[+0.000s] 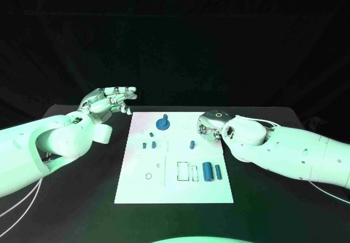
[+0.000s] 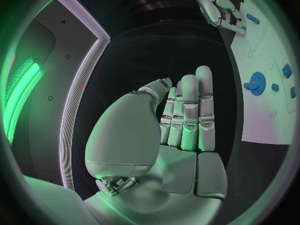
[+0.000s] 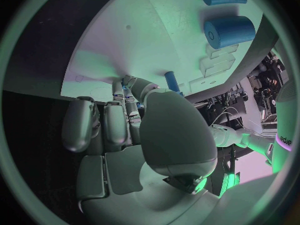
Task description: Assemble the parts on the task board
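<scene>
Task board (image 1: 175,187) flat at centre of table (image 1: 277,202). Blue gear (image 1: 163,123) near far edge; two blue cylinders (image 1: 212,171) side by side toward near right. Left hand (image 1: 109,101) raised beyond board's far-left corner, fingers (image 2: 189,110) extended together, holding nothing. Right hand (image 1: 211,126) over board's right edge, fingers (image 3: 103,125) curled down; grasp cannot be determined.
</scene>
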{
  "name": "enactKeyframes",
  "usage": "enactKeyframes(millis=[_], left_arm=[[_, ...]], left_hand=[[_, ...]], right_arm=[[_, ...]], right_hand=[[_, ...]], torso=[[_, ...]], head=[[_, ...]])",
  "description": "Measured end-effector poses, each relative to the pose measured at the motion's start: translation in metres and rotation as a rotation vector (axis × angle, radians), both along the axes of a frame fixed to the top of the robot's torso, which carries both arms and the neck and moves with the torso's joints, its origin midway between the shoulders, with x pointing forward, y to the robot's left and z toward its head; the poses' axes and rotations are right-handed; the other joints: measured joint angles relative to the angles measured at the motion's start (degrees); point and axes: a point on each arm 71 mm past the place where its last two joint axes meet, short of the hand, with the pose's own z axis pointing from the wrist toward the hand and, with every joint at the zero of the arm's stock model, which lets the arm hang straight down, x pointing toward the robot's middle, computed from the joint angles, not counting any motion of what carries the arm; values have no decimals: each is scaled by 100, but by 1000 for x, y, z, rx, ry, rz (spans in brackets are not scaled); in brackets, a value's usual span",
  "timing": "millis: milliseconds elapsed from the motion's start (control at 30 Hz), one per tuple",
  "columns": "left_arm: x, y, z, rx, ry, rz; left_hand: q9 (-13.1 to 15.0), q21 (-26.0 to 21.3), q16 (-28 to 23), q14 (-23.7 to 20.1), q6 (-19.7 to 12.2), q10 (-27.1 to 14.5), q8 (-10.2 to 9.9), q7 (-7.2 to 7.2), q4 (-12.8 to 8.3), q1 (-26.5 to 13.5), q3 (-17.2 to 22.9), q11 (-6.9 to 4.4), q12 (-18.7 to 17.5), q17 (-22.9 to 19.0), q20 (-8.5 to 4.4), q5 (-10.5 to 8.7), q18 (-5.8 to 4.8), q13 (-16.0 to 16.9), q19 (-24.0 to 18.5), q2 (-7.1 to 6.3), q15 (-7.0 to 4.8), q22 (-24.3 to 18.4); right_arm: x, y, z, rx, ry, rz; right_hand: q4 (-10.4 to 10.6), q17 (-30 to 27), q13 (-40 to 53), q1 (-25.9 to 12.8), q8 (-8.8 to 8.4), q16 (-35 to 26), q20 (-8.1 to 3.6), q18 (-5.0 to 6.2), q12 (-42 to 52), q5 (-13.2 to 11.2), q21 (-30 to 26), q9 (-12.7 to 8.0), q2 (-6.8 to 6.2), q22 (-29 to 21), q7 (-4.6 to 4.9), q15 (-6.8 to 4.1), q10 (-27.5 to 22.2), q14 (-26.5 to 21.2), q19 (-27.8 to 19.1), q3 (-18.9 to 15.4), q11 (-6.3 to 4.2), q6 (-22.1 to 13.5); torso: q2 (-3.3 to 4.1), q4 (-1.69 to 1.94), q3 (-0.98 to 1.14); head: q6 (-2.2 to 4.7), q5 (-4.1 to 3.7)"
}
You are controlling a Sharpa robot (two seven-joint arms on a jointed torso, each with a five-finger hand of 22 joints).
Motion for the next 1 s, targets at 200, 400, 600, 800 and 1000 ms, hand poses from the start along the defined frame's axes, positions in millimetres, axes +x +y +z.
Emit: enactKeyframes(millis=[200,400,600,800,1000], left_arm=[[0,0,-1,2,8,-5],[1,0,-1,5,14,-7],[1,1,-2,7,21,-10],[2,1,-3,10,27,-14],[2,1,-3,13,30,-16]], left_hand=[[0,0,0,-1,0,0,0,0,-19,4,0,0,0,-3,0,0,0,2,0,4,1,-1],[-6,-14,0,-7,0,0,0,0,-25,4,-6,0,0,-6,0,0,0,2,0,4,7,-1],[-6,-20,0,-8,-21,-27,0,20,-25,4,-6,14,0,-6,20,0,0,2,20,4,8,-6],[-13,-20,0,-8,-52,-42,0,11,-41,4,-22,1,0,-12,20,0,-1,1,20,4,8,-17],[-20,-55,0,-28,-84,-94,0,39,-91,4,-20,12,0,-19,20,0,-1,7,20,4,28,-31]], right_arm=[[-1,-1,-1,11,-9,-2],[-3,-3,0,29,-25,-4],[-7,-6,5,65,-51,-2],[-15,-8,21,119,-74,5],[-28,-5,36,170,-76,26]], right_hand=[[-84,3,1,1,27,20,0,0,-1,-1,28,37,-1,46,-9,-20,2,-20,0,135,2,9],[-145,8,1,1,33,36,0,0,-2,-25,55,74,-1,83,-23,-20,21,-21,0,212,21,22],[-142,8,50,1,61,36,0,0,-25,-33,92,89,-1,101,-21,-40,41,0,0,224,41,39],[-145,8,126,-1,66,62,0,0,-25,-47,92,107,2,101,-9,-41,43,0,0,227,43,52],[-146,12,126,14,65,62,1,0,-25,-48,91,107,32,101,-9,-40,47,0,-1,228,47,52]], torso=[[0,0,-1],[0,1,-4],[0,0,-5],[-1,-3,-5],[-3,-10,-5]], head=[[-1,8],[7,17],[10,29],[20,45],[37,82]])
